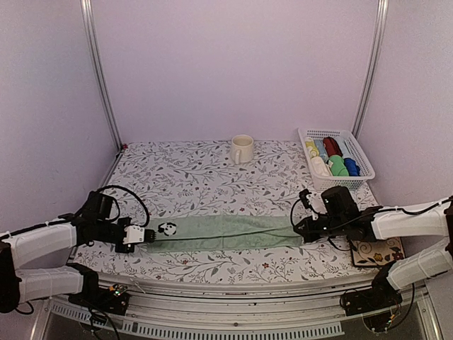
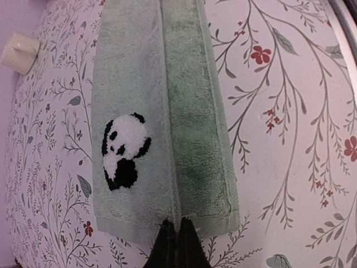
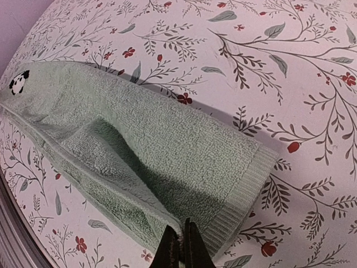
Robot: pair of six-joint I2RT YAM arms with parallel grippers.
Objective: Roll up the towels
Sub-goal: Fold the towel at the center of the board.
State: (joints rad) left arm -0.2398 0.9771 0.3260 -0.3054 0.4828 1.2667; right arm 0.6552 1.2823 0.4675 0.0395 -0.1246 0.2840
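Observation:
A pale sage green towel (image 1: 230,232) lies stretched in a long strip across the near part of the table, folded lengthwise, with a black-and-white panda patch near its left end (image 1: 167,229). My left gripper (image 1: 150,236) is shut on the towel's left end edge, seen in the left wrist view (image 2: 177,223) with the towel (image 2: 150,100) running away from it. My right gripper (image 1: 300,234) is shut on the folded edge at the right end, seen in the right wrist view (image 3: 184,228) with the towel (image 3: 167,156). A cream towel does not show spread out.
A cream mug (image 1: 241,149) stands at the back middle. A white basket (image 1: 362,164) at the back right holds several rolled cloths in different colours. A patterned brown square (image 1: 377,252) lies by the right arm. The tablecloth is floral.

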